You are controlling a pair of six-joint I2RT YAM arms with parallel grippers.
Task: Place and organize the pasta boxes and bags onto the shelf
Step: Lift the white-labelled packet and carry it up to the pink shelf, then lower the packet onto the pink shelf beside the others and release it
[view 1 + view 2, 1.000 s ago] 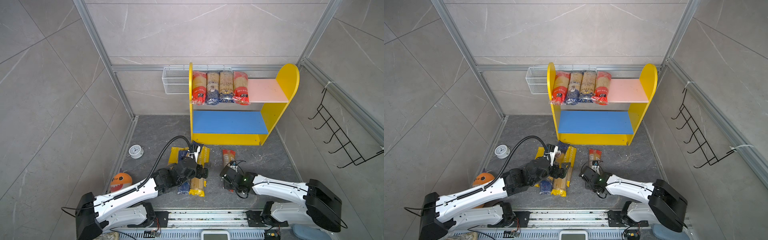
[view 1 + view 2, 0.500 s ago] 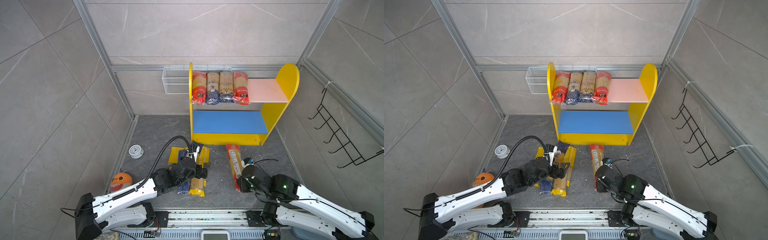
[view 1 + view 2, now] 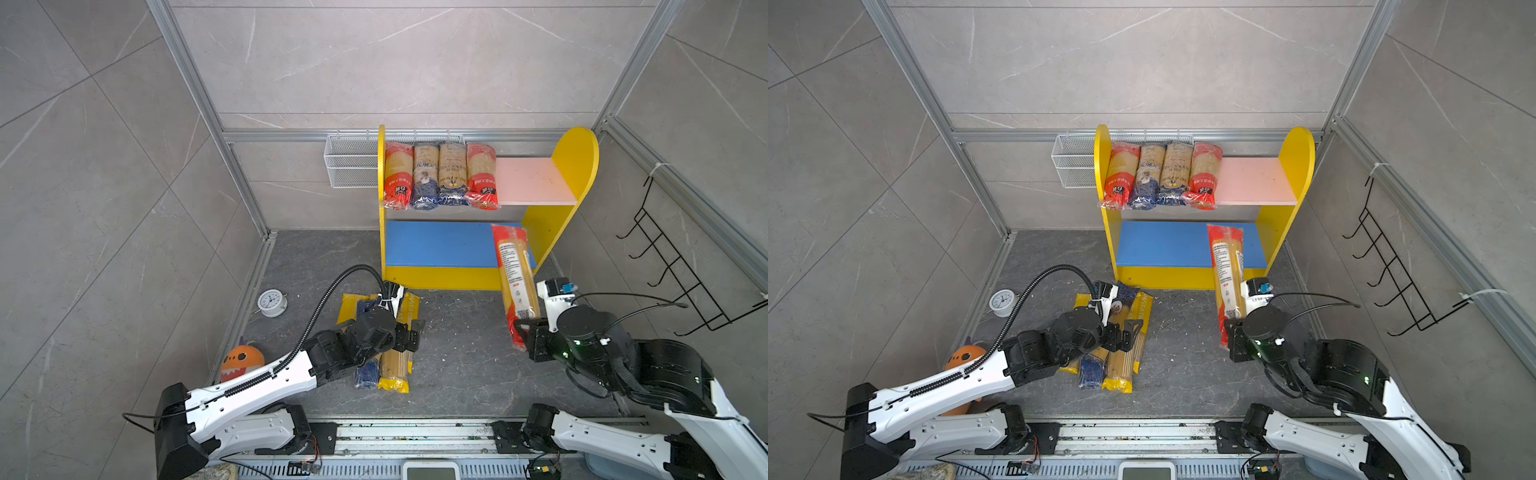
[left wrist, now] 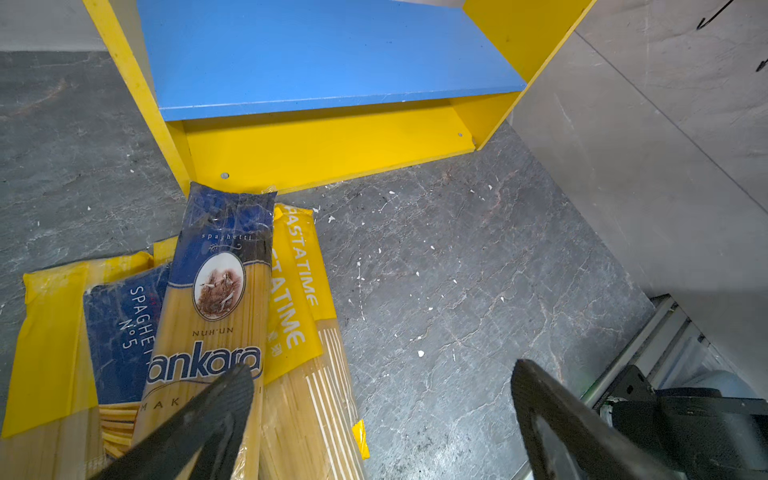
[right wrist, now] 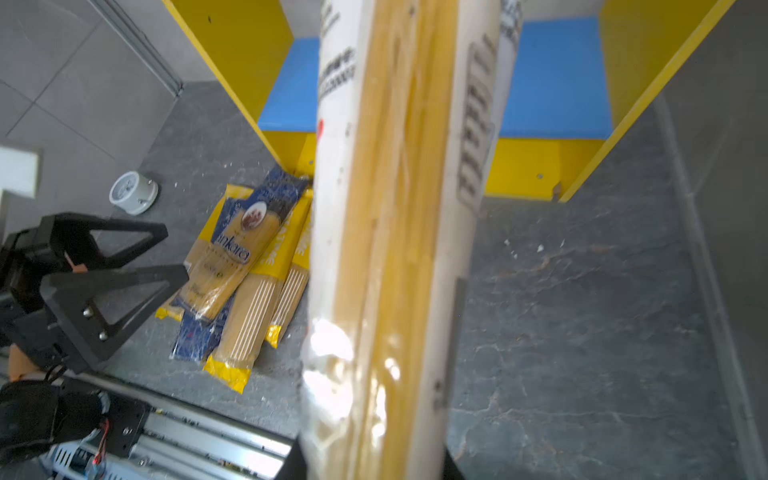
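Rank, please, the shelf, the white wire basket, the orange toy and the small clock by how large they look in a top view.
1. shelf
2. white wire basket
3. orange toy, partly hidden by the left arm, so only narrowly ahead
4. small clock

Your left arm (image 3: 249, 386) and right arm (image 3: 602, 440): white link shells, black joint housings. A black corrugated cable (image 3: 359, 267) runs along your left one. Left end effector (image 4: 382, 368): black open-triangle fingers (image 5: 112, 282), silver screws. Green lights on your right.
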